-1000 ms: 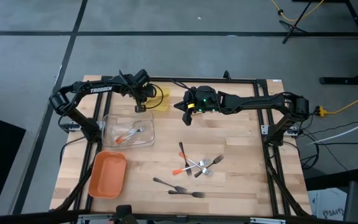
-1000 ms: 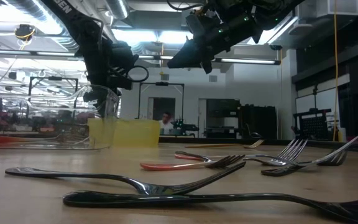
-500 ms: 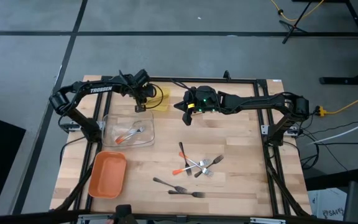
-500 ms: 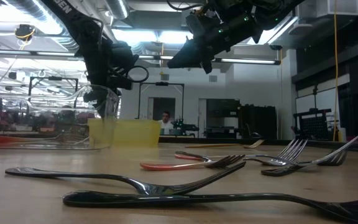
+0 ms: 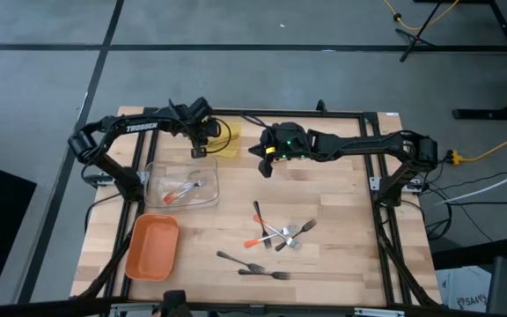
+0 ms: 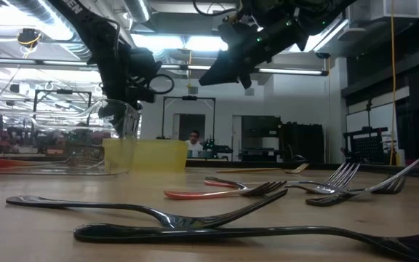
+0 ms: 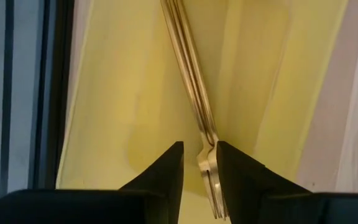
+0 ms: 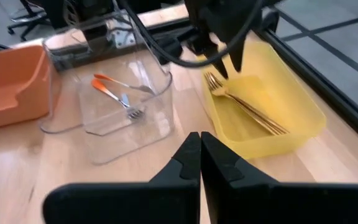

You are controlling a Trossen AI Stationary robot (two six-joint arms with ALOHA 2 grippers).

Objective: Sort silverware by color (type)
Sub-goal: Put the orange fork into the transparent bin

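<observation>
My left gripper hangs open over the yellow tray. Its fingers stand on either side of the head of the gold metal forks that lie flat on the tray floor, without plainly touching them. My right gripper is shut and empty, raised above the table to the right of that tray. Two silver utensils with orange handles lie in the clear tray. A small pile of silver and dark utensils rests on the table, with two dark forks nearer the front edge.
An orange tray sits at the near left, in front of the clear tray. Bare wood lies between my right gripper and the utensil pile. A black frame rail runs along the far edge behind the yellow tray. A person shows far off in the room.
My right gripper has shifted a little in the low view, sinking slightly, and it has stayed shut. The utensils and trays have kept their places.
</observation>
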